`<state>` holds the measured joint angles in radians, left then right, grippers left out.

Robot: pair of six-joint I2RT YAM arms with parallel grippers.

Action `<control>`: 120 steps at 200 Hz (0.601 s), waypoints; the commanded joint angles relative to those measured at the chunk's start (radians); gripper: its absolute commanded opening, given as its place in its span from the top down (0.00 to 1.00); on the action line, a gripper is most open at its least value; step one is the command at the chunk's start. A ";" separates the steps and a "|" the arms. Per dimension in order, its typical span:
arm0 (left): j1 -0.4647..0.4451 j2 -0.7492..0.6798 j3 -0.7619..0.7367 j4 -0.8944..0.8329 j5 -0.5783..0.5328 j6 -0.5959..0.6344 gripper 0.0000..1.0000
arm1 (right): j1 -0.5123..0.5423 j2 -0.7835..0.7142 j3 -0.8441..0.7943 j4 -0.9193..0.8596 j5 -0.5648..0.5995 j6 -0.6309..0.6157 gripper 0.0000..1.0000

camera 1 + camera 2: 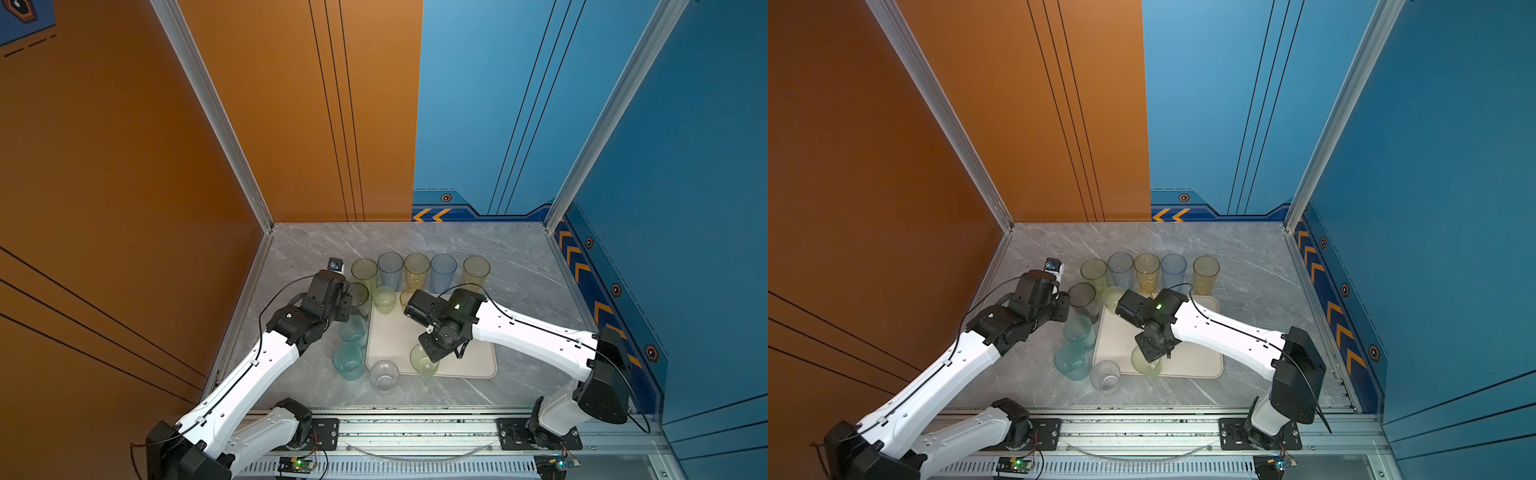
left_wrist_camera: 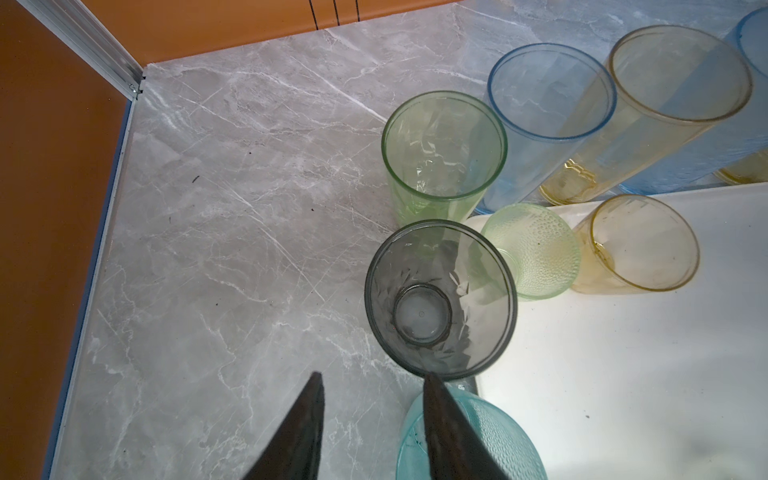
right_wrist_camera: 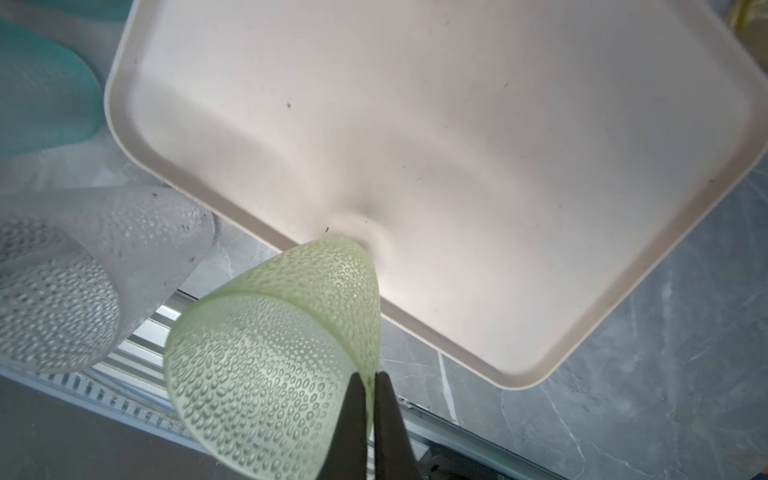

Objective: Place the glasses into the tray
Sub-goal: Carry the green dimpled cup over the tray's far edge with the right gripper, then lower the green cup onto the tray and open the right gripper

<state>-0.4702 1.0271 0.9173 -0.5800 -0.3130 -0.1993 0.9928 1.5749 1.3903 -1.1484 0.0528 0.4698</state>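
The cream tray lies mid-table. My right gripper is shut on the rim of a short green dimpled glass. That glass is tilted, with its base in the air over the tray's front rim. My left gripper is open and holds nothing, just short of an upright smoky grey tumbler beside the tray's left edge. One of its fingers crosses over a teal glass. A short green glass and a short yellow glass stand at the tray's far end.
Several tall tumblers, among them green, blue and yellow, line up behind the tray. Two teal glasses and a clear glass stand off the tray's front left corner. Walls enclose the table on three sides.
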 commanded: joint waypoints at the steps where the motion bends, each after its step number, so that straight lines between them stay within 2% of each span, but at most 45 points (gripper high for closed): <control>1: 0.008 0.001 0.019 -0.004 0.020 0.014 0.59 | -0.052 -0.026 0.033 -0.042 0.063 -0.041 1.00; 47: 0.004 0.010 0.040 -0.006 0.039 0.020 0.59 | -0.175 0.014 0.075 -0.018 0.099 -0.093 1.00; 120: -0.001 0.049 0.066 -0.006 0.053 0.020 0.59 | -0.354 0.093 0.112 0.088 0.044 -0.147 1.00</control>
<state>-0.4702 1.0557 0.9463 -0.5800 -0.2863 -0.1989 0.6727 1.6417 1.4670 -1.1027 0.1089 0.3576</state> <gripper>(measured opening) 0.413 0.048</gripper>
